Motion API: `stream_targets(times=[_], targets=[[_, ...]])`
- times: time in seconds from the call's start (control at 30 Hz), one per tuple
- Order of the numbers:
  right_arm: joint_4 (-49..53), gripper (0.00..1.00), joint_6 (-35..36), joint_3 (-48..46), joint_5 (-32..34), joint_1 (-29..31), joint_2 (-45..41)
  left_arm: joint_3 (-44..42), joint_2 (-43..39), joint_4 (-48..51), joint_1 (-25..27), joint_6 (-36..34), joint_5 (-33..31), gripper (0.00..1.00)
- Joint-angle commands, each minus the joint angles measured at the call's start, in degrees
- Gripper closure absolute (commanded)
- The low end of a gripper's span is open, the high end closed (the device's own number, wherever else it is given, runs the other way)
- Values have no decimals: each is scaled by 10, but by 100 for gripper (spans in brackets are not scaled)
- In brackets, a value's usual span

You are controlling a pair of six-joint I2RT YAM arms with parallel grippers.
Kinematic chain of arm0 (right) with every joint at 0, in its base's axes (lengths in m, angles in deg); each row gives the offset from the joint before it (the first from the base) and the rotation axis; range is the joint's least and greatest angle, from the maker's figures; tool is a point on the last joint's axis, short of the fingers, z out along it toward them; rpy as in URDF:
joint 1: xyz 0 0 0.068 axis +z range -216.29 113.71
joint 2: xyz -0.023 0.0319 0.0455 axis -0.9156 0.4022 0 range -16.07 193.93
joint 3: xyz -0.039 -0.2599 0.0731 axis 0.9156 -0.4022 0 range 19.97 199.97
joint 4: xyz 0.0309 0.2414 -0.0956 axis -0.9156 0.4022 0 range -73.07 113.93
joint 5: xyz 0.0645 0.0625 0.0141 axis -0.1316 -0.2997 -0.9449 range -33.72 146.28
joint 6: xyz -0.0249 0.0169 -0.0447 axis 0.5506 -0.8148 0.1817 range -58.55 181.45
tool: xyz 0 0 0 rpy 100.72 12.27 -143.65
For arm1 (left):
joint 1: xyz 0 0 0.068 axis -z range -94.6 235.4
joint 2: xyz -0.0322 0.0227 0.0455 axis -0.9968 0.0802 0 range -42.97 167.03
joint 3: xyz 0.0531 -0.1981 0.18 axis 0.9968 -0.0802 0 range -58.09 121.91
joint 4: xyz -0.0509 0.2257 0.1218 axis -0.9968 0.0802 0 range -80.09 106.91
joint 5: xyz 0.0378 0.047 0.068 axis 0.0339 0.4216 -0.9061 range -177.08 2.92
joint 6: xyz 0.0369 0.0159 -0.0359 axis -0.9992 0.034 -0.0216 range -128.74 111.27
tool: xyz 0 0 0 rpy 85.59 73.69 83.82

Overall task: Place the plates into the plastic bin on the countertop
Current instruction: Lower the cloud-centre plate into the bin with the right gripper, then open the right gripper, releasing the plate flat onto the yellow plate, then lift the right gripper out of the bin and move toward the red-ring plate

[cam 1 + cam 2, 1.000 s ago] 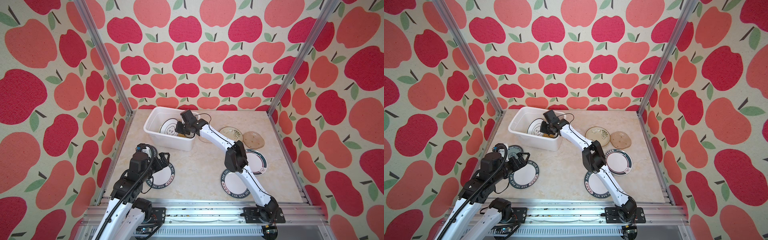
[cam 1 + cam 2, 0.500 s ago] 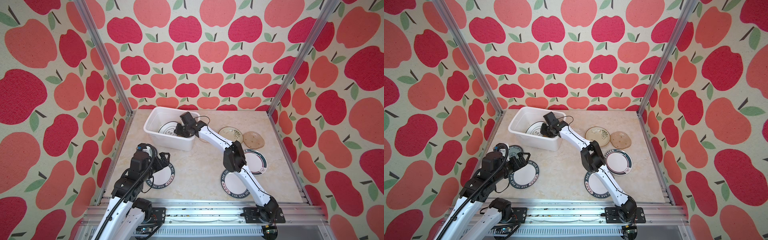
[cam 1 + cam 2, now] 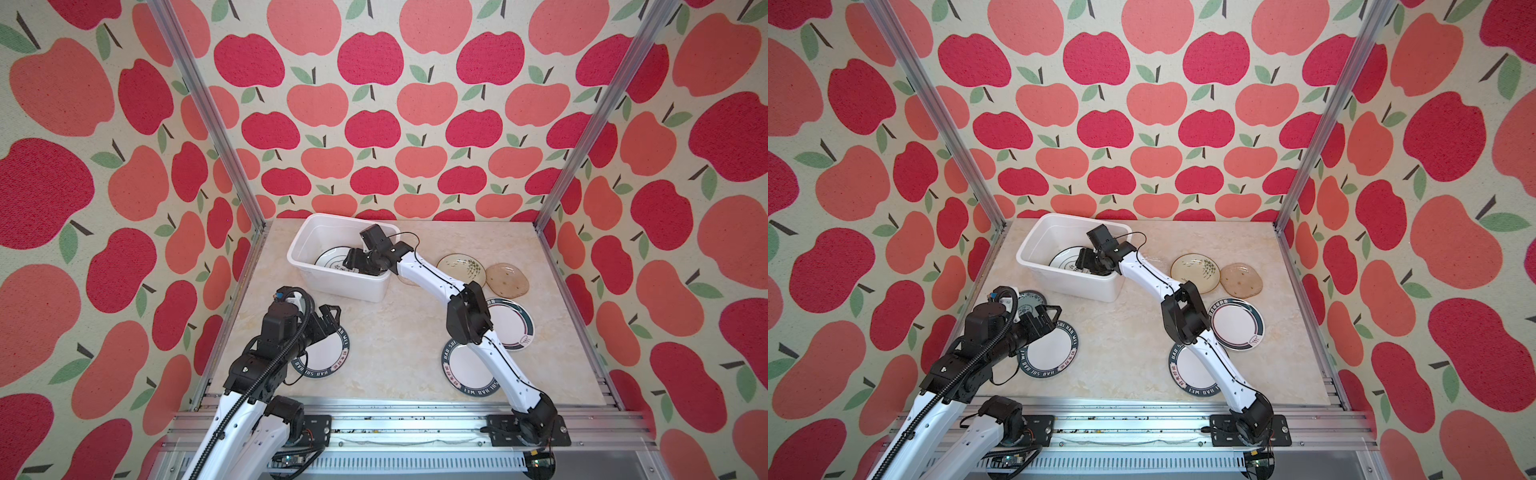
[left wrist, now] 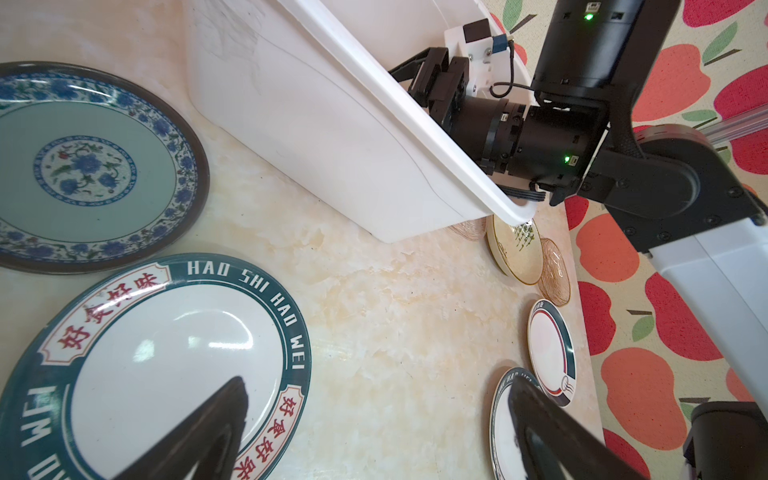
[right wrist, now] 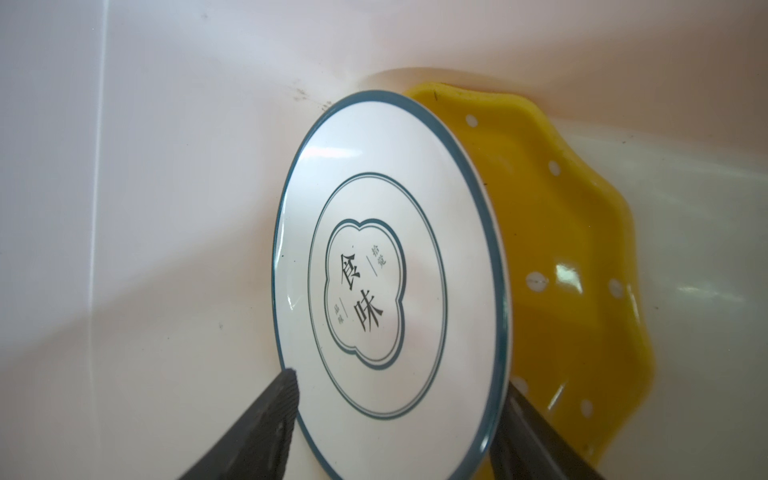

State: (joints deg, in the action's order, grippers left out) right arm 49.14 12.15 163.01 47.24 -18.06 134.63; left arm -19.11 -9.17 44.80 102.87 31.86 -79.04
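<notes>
Releasing the emblem plate (image 5: 390, 282) inside the plastic bin (image 3: 332, 284).
The right tool (image 5: 401, 382) is seen with jaws spread and nothing gripped; the white, teal-rimmed plate lies straight ahead between them, laid partly over a yellow scalloped plate (image 5: 582, 249). The left tool (image 4: 376, 384) is held wide open and empty over a lettered plate (image 4: 166, 353) on the worktop (image 4: 395, 311).

The back wall (image 3: 374, 124) wears apple wallpaper: red and salmon apples with green leaves and dark stems on cream. The left wall (image 3: 62, 208) and right wall (image 3: 706, 208) adjoining it carry the same print. Two aluminium posts (image 3: 206, 112) (image 3: 600, 112) rise at the back wall's two corners. Opposite the back wall runs a grooved aluminium rail (image 3: 407, 424), and just beyond it a white slotted strip (image 3: 415, 460).
</notes>
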Motion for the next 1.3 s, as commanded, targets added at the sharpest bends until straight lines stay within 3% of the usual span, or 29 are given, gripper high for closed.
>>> stream_targets(times=[0.0, 0.2, 0.27, 0.67, 0.87, 1.1, 1.27], targets=[[42, 19, 22, 4, 12, 1, 19, 7, 3, -5, -1, -10, 3, 1], [67, 14, 30, 4, 40, 3, 8, 7, 0, -3, -2, -9, 2, 1], [82, 5, 33, 4, 57, 3, 2, 8, -1, -2, -3, -10, 1, 1], [73, 1, 111, 19, 82, 11, -55, 7, -20, 0, -2, -11, -4, 1], [34, 2, 172, 30, 49, 19, -108, -8, -30, -47, -2, -31, 51, 1], [74, 5, 257, 2, 78, 24, -232, -29, -46, -132, 21, -69, 110, 1], [106, 5, 263, -161, 112, 4, -388, -19, -30, -151, 86, -93, 71, 1]])
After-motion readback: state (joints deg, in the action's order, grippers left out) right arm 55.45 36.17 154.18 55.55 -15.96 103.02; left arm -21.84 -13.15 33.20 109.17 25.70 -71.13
